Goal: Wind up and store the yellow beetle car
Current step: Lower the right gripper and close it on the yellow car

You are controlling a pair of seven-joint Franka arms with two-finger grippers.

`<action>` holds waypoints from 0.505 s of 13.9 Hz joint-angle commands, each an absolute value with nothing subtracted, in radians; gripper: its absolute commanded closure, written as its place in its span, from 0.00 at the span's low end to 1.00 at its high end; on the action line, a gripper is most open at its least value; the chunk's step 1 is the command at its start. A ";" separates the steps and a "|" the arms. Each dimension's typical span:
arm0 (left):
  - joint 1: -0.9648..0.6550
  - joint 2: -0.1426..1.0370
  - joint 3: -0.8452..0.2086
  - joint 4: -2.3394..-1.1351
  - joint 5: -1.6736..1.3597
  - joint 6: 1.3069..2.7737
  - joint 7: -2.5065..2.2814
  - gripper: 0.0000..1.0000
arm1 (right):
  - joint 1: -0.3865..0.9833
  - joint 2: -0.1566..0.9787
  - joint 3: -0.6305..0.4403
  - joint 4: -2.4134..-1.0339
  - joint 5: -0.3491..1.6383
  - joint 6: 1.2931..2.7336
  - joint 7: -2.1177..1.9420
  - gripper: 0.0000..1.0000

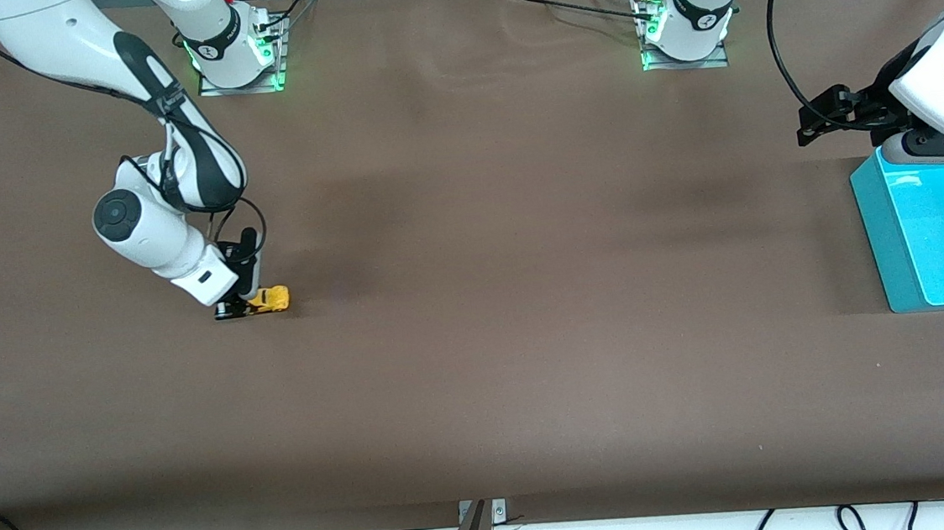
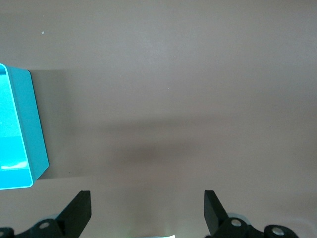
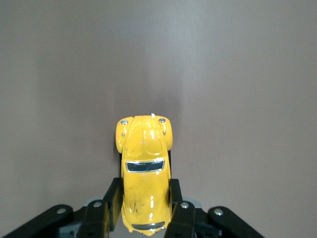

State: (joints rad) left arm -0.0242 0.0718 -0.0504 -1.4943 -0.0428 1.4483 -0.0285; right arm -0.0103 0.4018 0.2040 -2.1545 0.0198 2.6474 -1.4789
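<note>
The yellow beetle car (image 1: 270,298) is held just above the brown table toward the right arm's end. My right gripper (image 1: 241,305) is low over the table and shut on the car's rear half. In the right wrist view the car (image 3: 144,171) lies between the two fingers (image 3: 112,201), which press its sides, and its front end points away from the wrist. My left gripper (image 1: 808,122) is open and empty, up in the air beside the teal bin (image 1: 933,233) at the left arm's end. In the left wrist view its fingertips (image 2: 79,210) stand wide apart over bare table.
The teal bin is open-topped and shows in the left wrist view (image 2: 22,134) too. The arm bases (image 1: 236,48) stand along the table's edge farthest from the front camera. Cables hang under the near edge.
</note>
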 commanded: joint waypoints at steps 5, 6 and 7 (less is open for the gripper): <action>-0.026 0.071 -0.052 -1.485 -0.031 1.443 -0.028 0.00 | -0.015 0.431 0.276 -2.171 0.017 2.638 -1.424 1.00; -0.026 0.071 -0.052 -1.485 -0.031 1.443 -0.028 0.00 | -0.015 0.437 0.276 -2.175 0.017 2.649 -1.422 1.00; -0.026 0.071 -0.052 -1.485 -0.031 1.443 -0.028 0.00 | -0.015 0.448 0.275 -2.178 0.018 2.657 -1.422 1.00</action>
State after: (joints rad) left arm -0.0242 0.0717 -0.0504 -1.4942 -0.0428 1.4483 -0.0285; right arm -0.0093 0.4349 0.2710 -2.1690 0.0198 2.6339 -1.4362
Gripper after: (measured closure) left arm 0.000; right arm 0.577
